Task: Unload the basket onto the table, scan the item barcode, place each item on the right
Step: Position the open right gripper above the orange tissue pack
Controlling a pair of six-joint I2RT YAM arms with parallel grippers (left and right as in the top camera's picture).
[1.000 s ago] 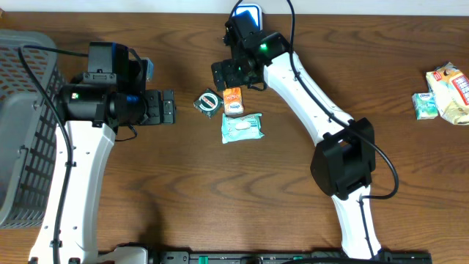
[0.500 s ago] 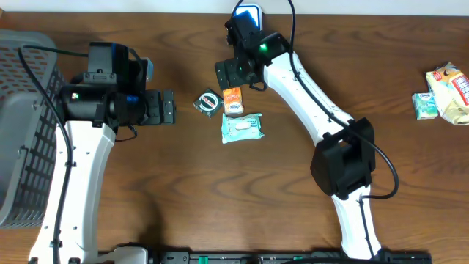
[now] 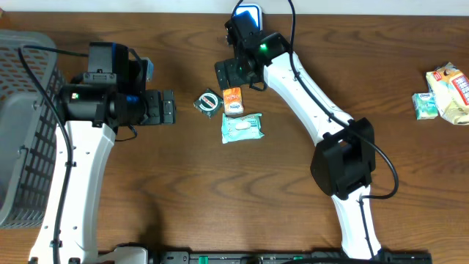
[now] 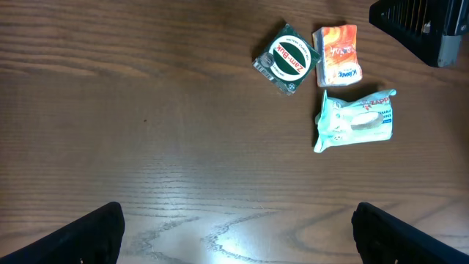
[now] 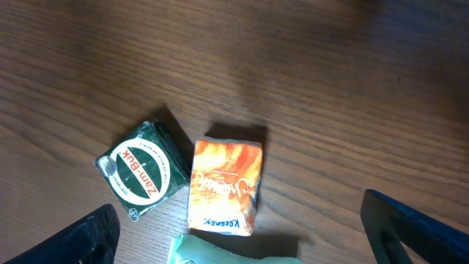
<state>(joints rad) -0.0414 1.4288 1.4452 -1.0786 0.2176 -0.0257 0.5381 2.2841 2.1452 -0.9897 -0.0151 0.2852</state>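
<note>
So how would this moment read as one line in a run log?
left gripper: open, empty | right gripper: open, empty, near orange tissue pack | green tin, wipes pack: untouched

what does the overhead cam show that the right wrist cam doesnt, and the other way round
Only overhead: the grey basket at the left, the snack packets at the far right, the left arm and right arm, and the pale green wipes pack whole. Only right wrist: readable Zam-Buk lettering on the green tin, and the open right hand from inside, its fingertips at the bottom corners. Both: the tin, the orange tissue pack right beside it, an edge of the wipes pack, and the wooden table.
</note>
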